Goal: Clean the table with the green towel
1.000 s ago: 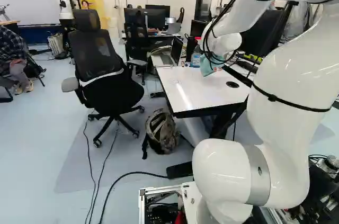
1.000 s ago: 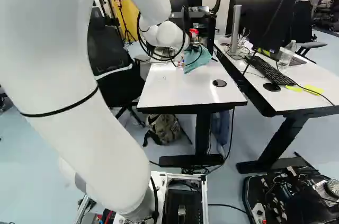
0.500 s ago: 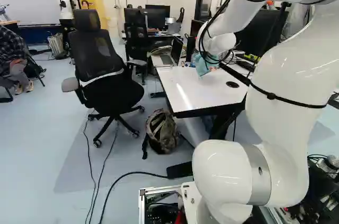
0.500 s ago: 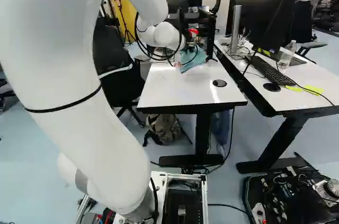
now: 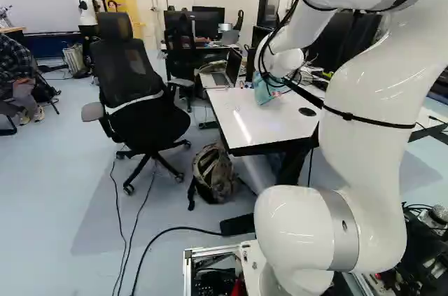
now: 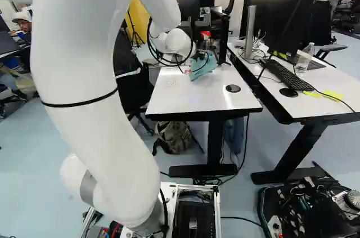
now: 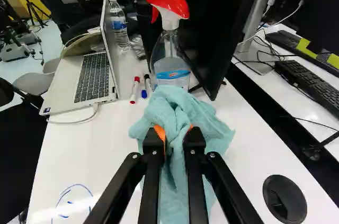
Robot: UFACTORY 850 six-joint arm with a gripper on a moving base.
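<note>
the big white arm [image 6: 173,41] has just moved a little left in the left base view, and the soft blue-green towel [image 7: 179,105] went with it. the black claw [image 7: 174,135] is clamped on the towel, just in front of the clear, red-topped spray bottle [image 7: 170,65]. the towel may be touching the shiny white counter [image 7: 106,150]. this looks like wiping, but the blue pen marks [image 7: 79,185], farther in front of the bottle, need a rub too.

Spray bottle [image 7: 170,68], markers [image 7: 135,90] and monitor [image 7: 209,28] block the way ahead; the near tabletop [image 7: 98,150] seems passable, though partly hidden.
</note>
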